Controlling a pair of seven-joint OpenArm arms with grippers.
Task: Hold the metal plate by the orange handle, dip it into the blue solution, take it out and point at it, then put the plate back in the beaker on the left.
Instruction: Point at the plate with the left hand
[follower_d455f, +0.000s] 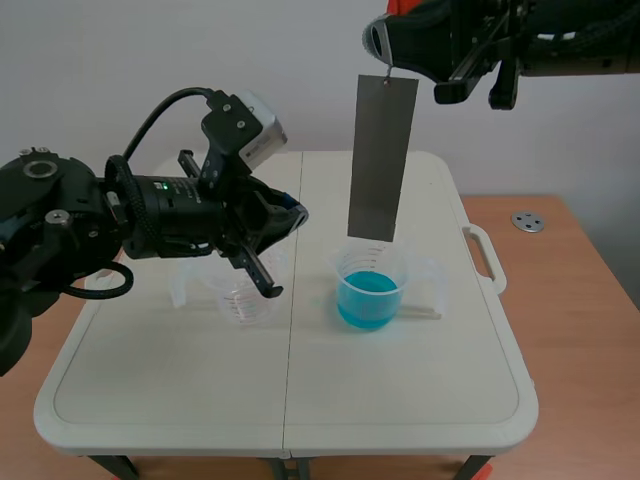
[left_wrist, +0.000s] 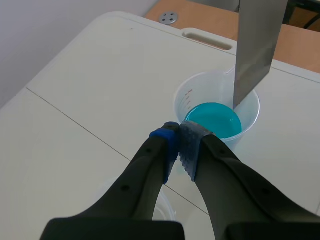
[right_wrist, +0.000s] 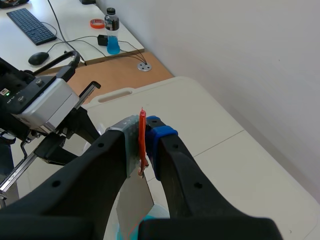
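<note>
A grey metal plate (follower_d455f: 382, 158) hangs upright over the clear beaker of blue solution (follower_d455f: 370, 290). Its lower edge is about level with the rim, clear of the liquid (left_wrist: 214, 120). My right gripper (follower_d455f: 387, 48) is raised high and shut on the plate's thin orange handle (right_wrist: 142, 132), with the plate (right_wrist: 134, 202) dangling below. My left gripper (left_wrist: 179, 137) is shut on nothing. Its tips (follower_d455f: 292, 214) point toward the plate (left_wrist: 257, 45) from the left, a short way off. Under that gripper stands an empty clear beaker (follower_d455f: 245, 298).
The white folding table has a carry handle (follower_d455f: 485, 258) on its right edge. Beyond it is a wooden desk with a metal grommet (follower_d455f: 527, 221). In the right wrist view, a keyboard, a mouse and a small bottle (right_wrist: 112, 32) lie on a far desk.
</note>
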